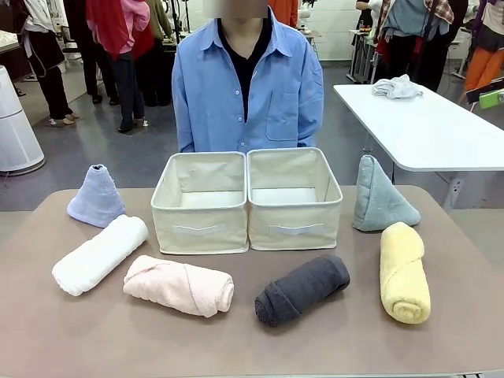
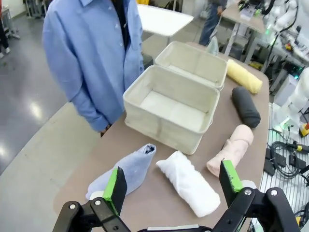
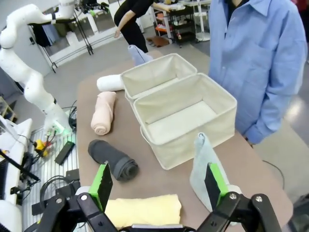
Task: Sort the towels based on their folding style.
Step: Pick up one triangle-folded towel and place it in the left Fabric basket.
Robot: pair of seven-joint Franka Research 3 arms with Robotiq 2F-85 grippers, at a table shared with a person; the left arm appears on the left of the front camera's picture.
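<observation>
Rolled towels: four are laid in a row along the near side of the desk [image 1: 252, 346], in front of the bins. From the robot's left to its right they are the white towel [image 1: 99, 254], the pink towel [image 1: 179, 285], the dark grey towel [image 1: 302, 289] and the yellow towel [image 1: 404, 272]. All are kept apart from one another.
Cone towels: the light blue cone [image 1: 96, 196] is stood upright left of the left bin [image 1: 201, 202], just beside the far end of the white towel. The grey-green cone [image 1: 381, 195] is stood upright right of the right bin [image 1: 294, 197], just behind the yellow towel.
Bins: two beige fabric boxes are set side by side at the middle of the desk, walls touching (a flat strap is sewn on each near wall).
Left tool [image 2: 173, 183]: it is held above the desk's left end with jaws spread wide and nothing gripped. The light blue cone and the white towel are seen beneath it.
Right tool [image 3: 158, 182]: it is likewise spread wide and nothing is held. The yellow towel and the grey-green cone are seen beneath it.
Person [image 1: 248, 87]: a blue shirt is worn, and the far edge of the desk is stood at, behind the bins.
</observation>
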